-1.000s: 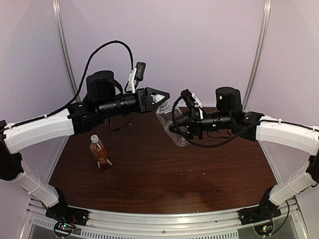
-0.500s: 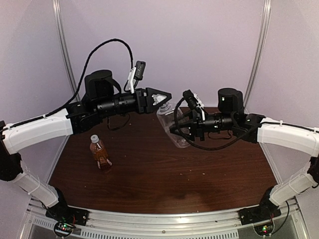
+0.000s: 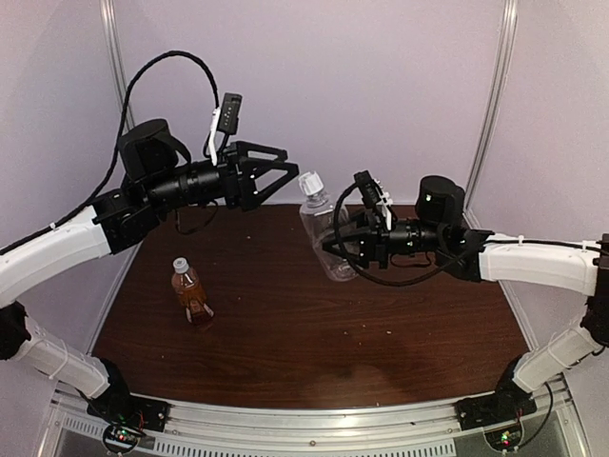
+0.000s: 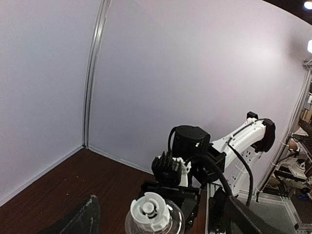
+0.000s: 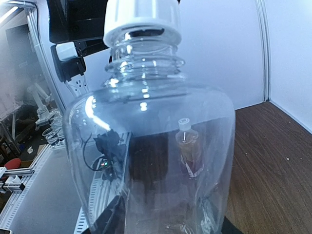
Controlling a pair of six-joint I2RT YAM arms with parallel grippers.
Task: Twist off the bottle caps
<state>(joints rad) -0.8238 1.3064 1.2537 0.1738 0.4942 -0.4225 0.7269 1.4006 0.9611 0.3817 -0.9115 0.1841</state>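
My right gripper [image 3: 335, 249] is shut on the body of the clear bottle [image 3: 322, 228], holding it above the table with its neck tilted up and to the left. Its white cap [image 3: 308, 181] sits on the neck. My left gripper [image 3: 284, 164] is open, just left of that cap and apart from it. In the left wrist view the cap [image 4: 150, 209] shows end-on between my spread fingers [image 4: 83, 219]. The clear bottle [image 5: 151, 161] fills the right wrist view, cap [image 5: 141, 17] on top. The amber bottle [image 3: 191, 293] stands upright at the table's left with its cap [image 3: 180, 265] on.
The dark wooden table [image 3: 381, 333] is bounded by pale walls behind and at both sides. A metal rail [image 3: 304, 433] runs along the near edge between the arm bases. The amber bottle [image 5: 189, 153] shows through the clear one.
My left gripper opened, let go of the clear bottle's cap and drew back up and to the left. The cap stayed on the neck. The right gripper kept its hold.
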